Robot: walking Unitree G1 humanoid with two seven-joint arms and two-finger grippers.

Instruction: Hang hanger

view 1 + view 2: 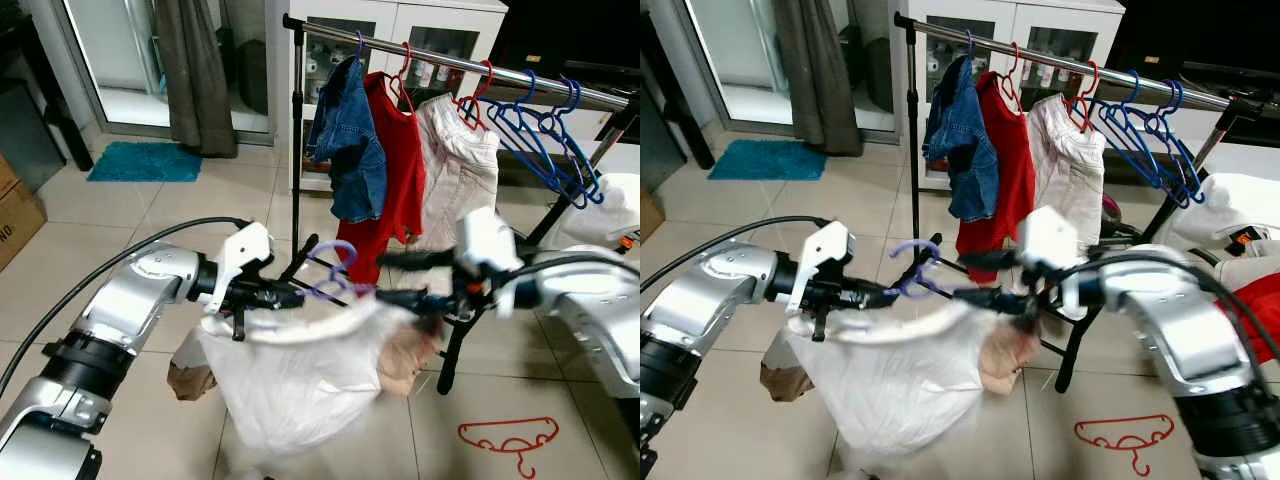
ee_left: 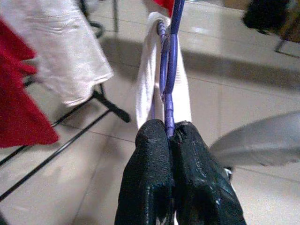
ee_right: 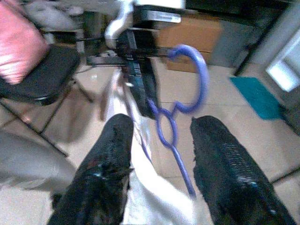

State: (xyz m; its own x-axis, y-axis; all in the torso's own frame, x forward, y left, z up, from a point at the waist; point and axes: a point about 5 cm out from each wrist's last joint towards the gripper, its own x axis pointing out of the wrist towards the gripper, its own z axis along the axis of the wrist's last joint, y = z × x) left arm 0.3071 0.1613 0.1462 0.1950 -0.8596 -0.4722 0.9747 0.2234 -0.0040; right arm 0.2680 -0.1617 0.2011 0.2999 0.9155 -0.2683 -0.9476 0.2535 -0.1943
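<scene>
Head views: purple hanger (image 1: 335, 270) with white garment (image 1: 300, 375) held low, near, well short of far rail (image 1: 450, 62) (not hung yet). Left wrist: left end effector (image 2: 172, 136) clamped on hanger. Right wrist: right end effector (image 3: 161, 140) wide around it.

Silver arms, black cables, white wrist housings, each pincer (image 1: 300, 296) black-fingered.

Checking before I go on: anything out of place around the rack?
Yes: a red hanger lies flat on the floor tiles by the rack's foot, while the other hangers, except the purple one I'm holding, are hooked on the rail.
</scene>
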